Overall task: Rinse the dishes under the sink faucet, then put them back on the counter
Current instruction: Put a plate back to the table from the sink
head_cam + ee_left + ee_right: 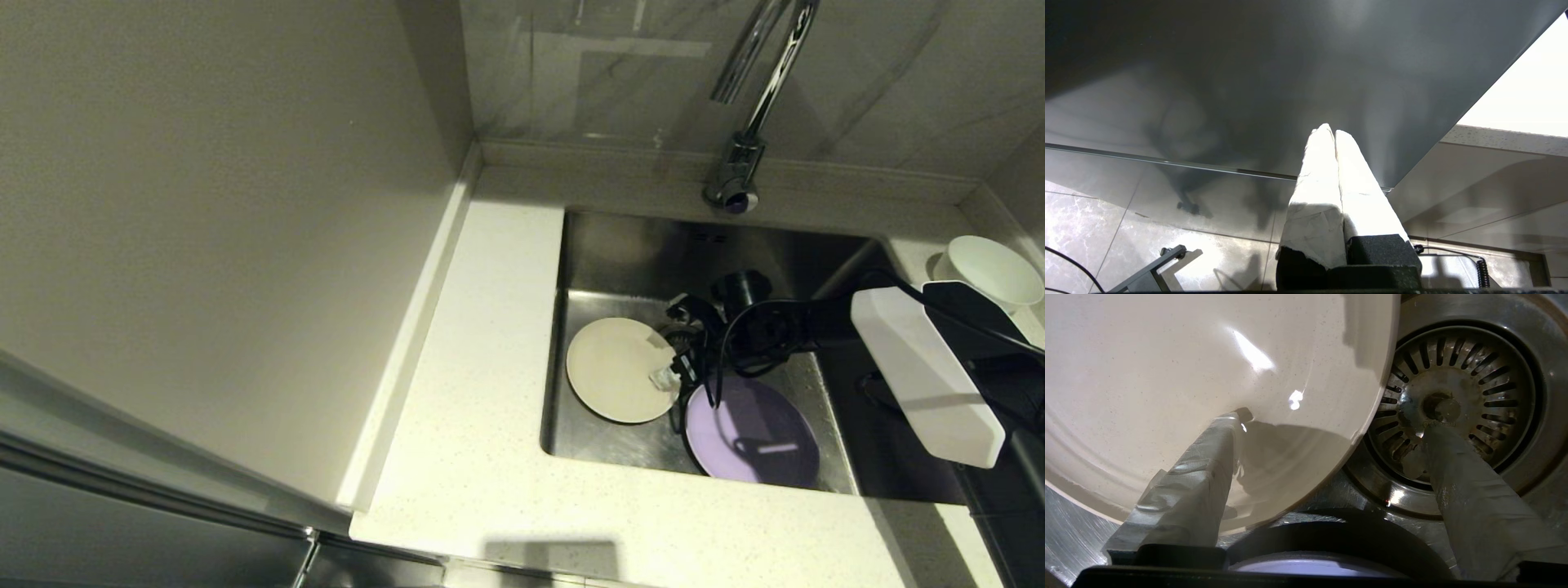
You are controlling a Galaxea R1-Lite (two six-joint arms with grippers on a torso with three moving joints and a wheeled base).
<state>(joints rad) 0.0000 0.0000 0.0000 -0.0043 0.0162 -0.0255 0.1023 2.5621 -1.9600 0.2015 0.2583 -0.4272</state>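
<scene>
As right end effector [1331, 424] gapes | cream plate [616, 369] flat, face-up in sink [588, 441]

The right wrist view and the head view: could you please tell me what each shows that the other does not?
Only the right wrist view shows the drain strainer, with one finger over it.

Only the head view shows the faucet, the white bowl on the counter, and most of the lavender plate.

Both show the cream plate in the sink and the open right gripper straddling its rim.
</scene>
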